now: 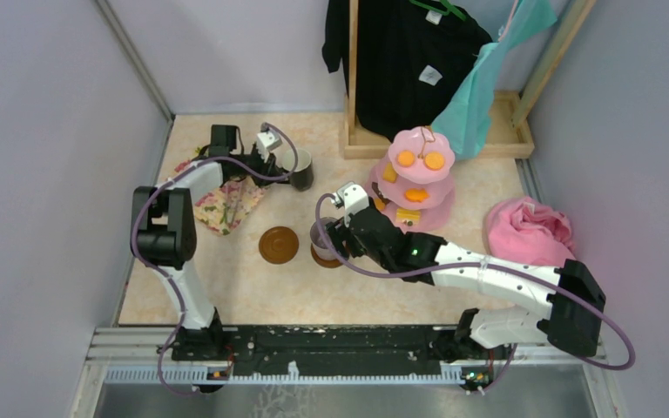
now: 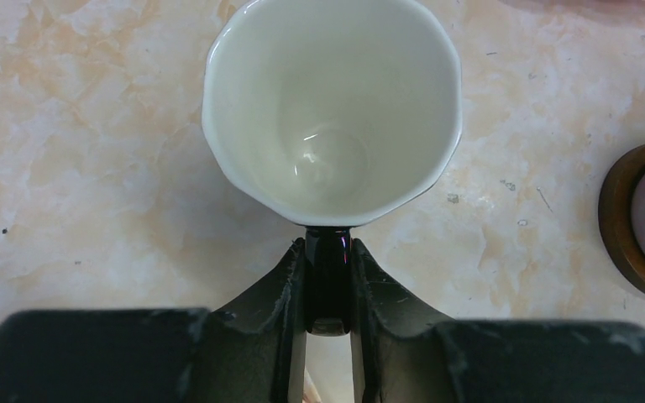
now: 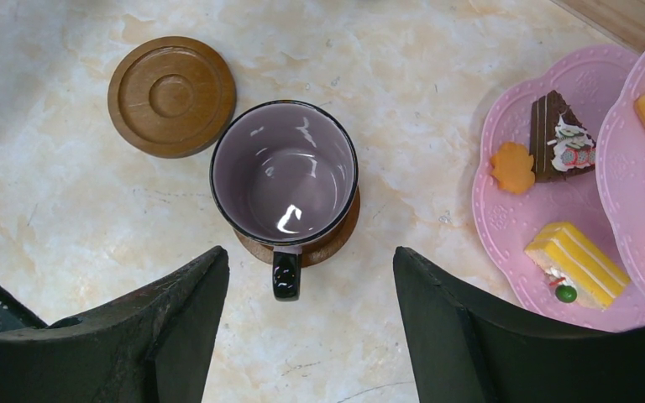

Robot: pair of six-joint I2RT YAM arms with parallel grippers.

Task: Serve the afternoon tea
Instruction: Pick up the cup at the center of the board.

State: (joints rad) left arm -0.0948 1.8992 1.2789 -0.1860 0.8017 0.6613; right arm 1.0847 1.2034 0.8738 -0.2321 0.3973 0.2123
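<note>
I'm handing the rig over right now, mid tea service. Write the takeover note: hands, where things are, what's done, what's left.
Left hand: shut on the handle of the black mug, far left, beside the floral cloth.
Right hand: open above the smoky mug, holding nothing.
Where: smoky mug stands on one coaster; the second coaster lies bare just beside it. The stand with snacks is to their right.
Done: smoky mug on its coaster, snacks on the stand.
Left: probably carry the black mug to the second coaster and release it.
</note>
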